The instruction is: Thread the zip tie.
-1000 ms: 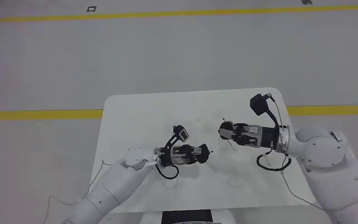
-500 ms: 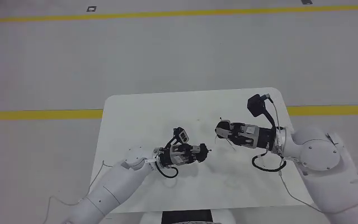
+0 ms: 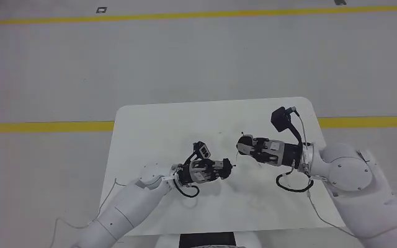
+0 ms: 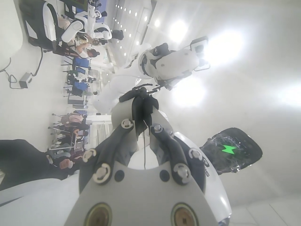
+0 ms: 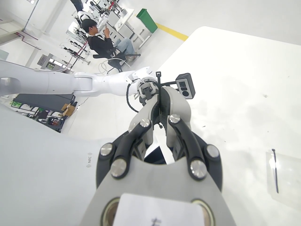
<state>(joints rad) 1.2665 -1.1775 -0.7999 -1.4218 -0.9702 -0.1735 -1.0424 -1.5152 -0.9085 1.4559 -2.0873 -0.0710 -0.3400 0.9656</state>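
Right fingers (image 5: 174,99) are clamped on the zip tie (image 5: 159,88), strap running btwn them & its square head poking out past the tips, held up over the middle of the desk (image 3: 155,136). Left fingers (image 4: 120,115) are pinched shut on a thin black strip (image 4: 144,147), tips facing the right ones w/ a small gap btwn the two. Spare tie (image 5: 275,172) lies flat on the desk inside a clear bag (image 5: 289,177), well apart from both.
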